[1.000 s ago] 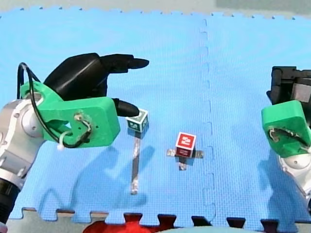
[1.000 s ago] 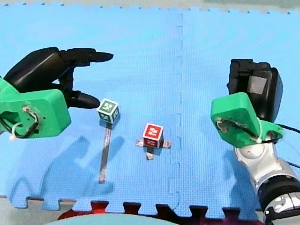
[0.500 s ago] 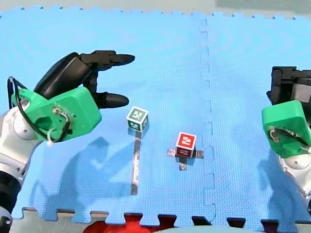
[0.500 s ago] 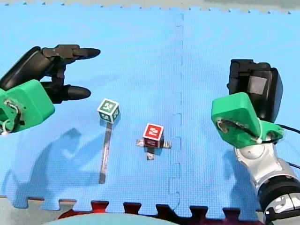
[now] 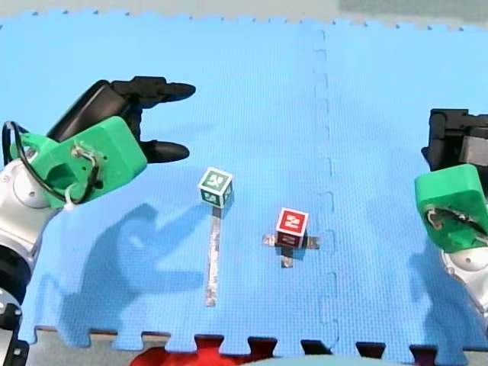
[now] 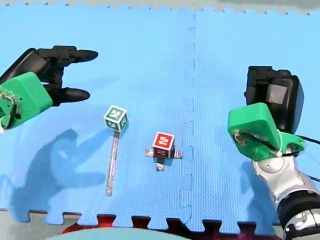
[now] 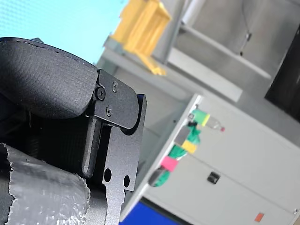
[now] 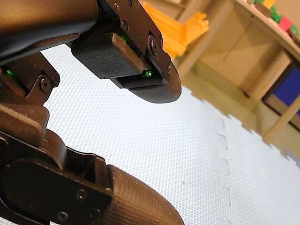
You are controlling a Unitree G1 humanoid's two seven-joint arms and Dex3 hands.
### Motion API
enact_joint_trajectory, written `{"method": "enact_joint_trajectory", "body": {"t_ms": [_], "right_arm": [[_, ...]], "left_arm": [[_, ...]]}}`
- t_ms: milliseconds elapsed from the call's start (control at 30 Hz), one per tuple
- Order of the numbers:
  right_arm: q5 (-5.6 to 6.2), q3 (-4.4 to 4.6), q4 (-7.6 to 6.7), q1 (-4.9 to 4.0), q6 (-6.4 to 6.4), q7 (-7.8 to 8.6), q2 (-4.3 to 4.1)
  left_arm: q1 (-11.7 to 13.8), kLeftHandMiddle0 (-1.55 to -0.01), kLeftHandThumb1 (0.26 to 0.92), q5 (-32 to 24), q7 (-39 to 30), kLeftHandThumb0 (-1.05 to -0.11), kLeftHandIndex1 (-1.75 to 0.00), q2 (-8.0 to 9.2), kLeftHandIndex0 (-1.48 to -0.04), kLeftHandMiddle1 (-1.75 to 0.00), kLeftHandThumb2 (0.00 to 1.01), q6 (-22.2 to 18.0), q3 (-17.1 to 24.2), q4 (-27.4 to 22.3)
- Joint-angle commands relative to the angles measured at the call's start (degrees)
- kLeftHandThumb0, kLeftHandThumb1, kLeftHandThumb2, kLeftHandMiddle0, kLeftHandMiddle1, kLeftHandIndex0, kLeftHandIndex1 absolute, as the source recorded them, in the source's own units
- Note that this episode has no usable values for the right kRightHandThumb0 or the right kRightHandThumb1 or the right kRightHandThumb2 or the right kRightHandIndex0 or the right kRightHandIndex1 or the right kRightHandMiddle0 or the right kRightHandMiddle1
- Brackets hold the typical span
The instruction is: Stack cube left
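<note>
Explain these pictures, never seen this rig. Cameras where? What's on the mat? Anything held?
A humanoid robot with two three-finger hands. Two pictures look down from its head; two are close-ups from wrist cameras. On the blue foam mat stand a green cube and a red cube, apart, each at silver tape marks. The open left hand hovers at the mat's left, clear of the green cube. The right hand is at the right edge. Nothing is held.

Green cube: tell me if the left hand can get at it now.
Probably yes: the left hand, open, is left of the green cube with only bare mat between.
</note>
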Motion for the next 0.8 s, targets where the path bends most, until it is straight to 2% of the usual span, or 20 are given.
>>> {"method": "enact_joint_trajectory", "body": {"t_ms": [0,100,167,200,233,267,300,333,367,500,600,767], "right_arm": [[0.16,-0.06,-0.31,0.14,-0.31,-0.02,-0.36],[0.27,-0.13,-0.48,0.3,-0.36,0.14,-0.41],[0.47,-0.25,-0.61,0.41,-0.37,0.39,-0.42],[0.55,-0.31,-0.67,0.47,-0.39,0.51,-0.43],[0.61,-0.35,-0.72,0.53,-0.4,0.6,-0.43],[0.66,-0.4,-0.77,0.59,-0.43,0.69,-0.44],[0.7,-0.44,-0.81,0.67,-0.46,0.77,-0.44],[0.75,-0.48,-0.85,0.73,-0.5,0.86,-0.43],[0.82,-0.54,-0.88,0.78,-0.56,0.95,-0.41],[1.0,-0.69,-0.73,0.81,-0.67,1.16,-0.35],[0.98,-0.67,-0.57,0.76,-0.68,1.05,-0.34],[0.58,-0.49,-0.65,0.82,-0.83,0.43,-0.59]], "left_arm": [[-1.3,-0.83,0.763,0.6,0.7,-1.048,-0.03,0.11,-0.71,-1.75,0.0,-0.2,-0.2,2.0],[-1.8,-0.81,0.72,0.9,1.2,-1.037,-0.03,0.07,-0.73,-1.74,0.0,-0.5,-0.3,3.2],[-2.1,-0.81,0.681,1.0,1.4,-0.984,-0.02,0.02,-0.74,-1.72,0.0,-0.4,-0.4,3.8],[-2.3,-0.81,0.664,1.0,1.5,-0.932,-0.02,0.07,-0.74,-1.71,0.0,-0.3,-0.4,4.2],[-2.5,-0.81,0.642,1.0,1.4,-0.78,-0.02,0.17,-0.72,-1.71,0.01,-0.2,-0.3,4.5],[-2.8,-0.81,0.635,1.0,1.1,-0.698,-0.02,0.35,-0.71,-1.7,0.01,-0.2,-0.3,4.9],[-3.0,-0.81,0.63,0.9,0.6,-0.62,-0.01,0.57,-0.68,-1.72,0.01,-0.2,-0.2,5.3],[-3.3,-0.81,0.629,0.9,-0.1,-0.588,0.0,0.77,-0.67,-1.73,0.01,-0.3,-0.2,5.6],[-3.4,-0.81,0.629,0.9,-0.8,-0.569,0.0,0.95,-0.65,-1.74,0.0,-0.4,-0.3,5.9],[-3.9,-0.8,0.662,1.5,-2.2,-0.636,0.0,1.52,-0.55,-1.75,0.01,-0.7,-0.9,6.2],[-4.1,-0.79,0.675,1.6,-2.9,-0.645,0.0,1.66,-0.53,-1.75,0.02,-0.7,-1.0,6.3],[-4.4,-0.79,0.681,1.7,-4.5,-0.572,0.0,1.37,-0.52,-1.75,0.01,-1.0,-1.1,6.5]]}}
